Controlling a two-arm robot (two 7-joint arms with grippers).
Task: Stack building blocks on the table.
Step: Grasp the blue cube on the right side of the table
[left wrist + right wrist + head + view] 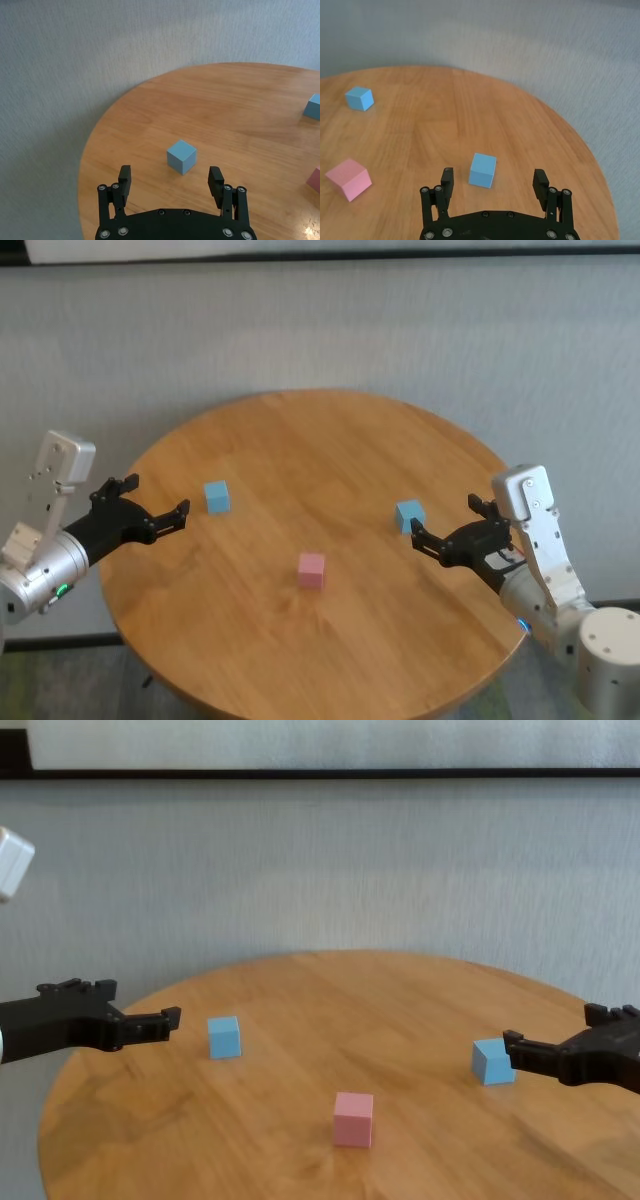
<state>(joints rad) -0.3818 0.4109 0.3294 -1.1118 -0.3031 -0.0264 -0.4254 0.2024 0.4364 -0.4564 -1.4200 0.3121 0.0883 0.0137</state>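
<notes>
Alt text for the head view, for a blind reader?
Three separate blocks lie on a round wooden table: a pink block nearest, one blue block left, another blue block right. The open left claw and right claw each face a blue one.

Soft, even daylight covers the table [300, 440], everything sharp. Shadows stay faint. A small glare glints near the pink block.
</notes>
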